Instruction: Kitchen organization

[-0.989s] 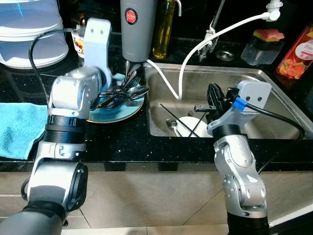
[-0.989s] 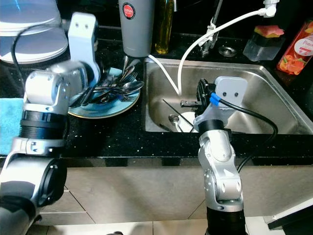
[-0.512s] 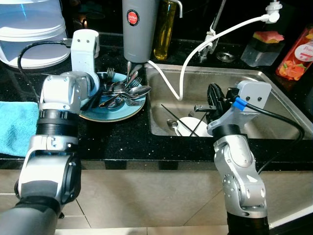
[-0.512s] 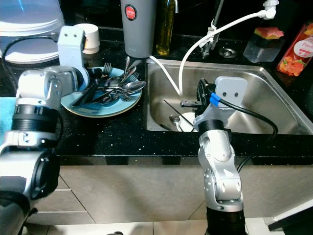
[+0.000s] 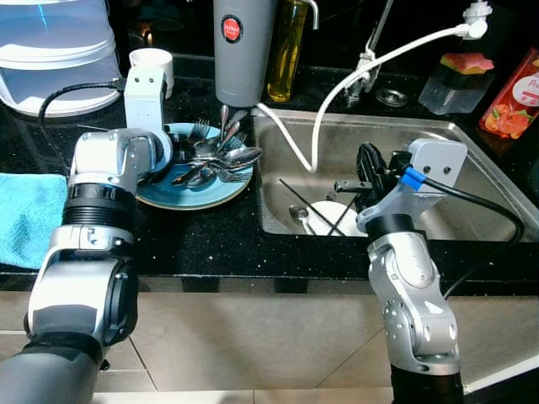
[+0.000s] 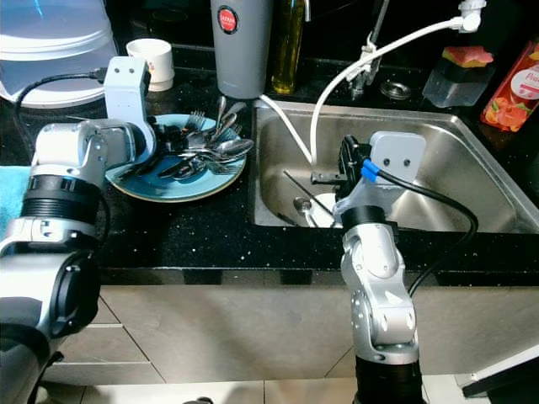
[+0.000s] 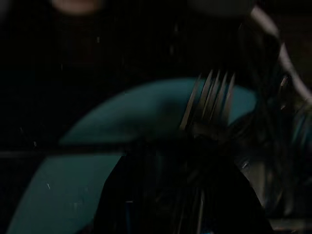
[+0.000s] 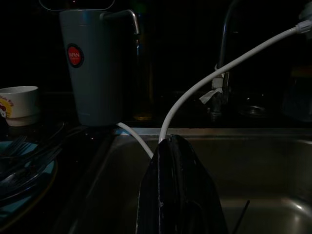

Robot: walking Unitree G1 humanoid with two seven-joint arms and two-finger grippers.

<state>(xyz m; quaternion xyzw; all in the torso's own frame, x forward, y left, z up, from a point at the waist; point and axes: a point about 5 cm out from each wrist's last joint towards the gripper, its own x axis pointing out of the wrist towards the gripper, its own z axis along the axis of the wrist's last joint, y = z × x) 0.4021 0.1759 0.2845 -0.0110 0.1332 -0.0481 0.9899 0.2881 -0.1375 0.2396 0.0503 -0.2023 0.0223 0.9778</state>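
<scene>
The left end effector (image 6: 168, 145) sits low over the blue plate (image 6: 181, 181) at the left centre of the frame, among the heaped cutlery (image 6: 206, 151); whether its fingers grip anything I cannot tell. A careless pull could likely drag forks and spoons off the plate onto the black surface (image 6: 210, 240) or tip them into the sink (image 6: 438, 135). The right end effector (image 5: 366, 172) hangs over the sink with fingers pressed together, empty. The grey tumbler (image 5: 244, 50) and white hose (image 5: 337, 93) crowd the plate's far side.
</scene>
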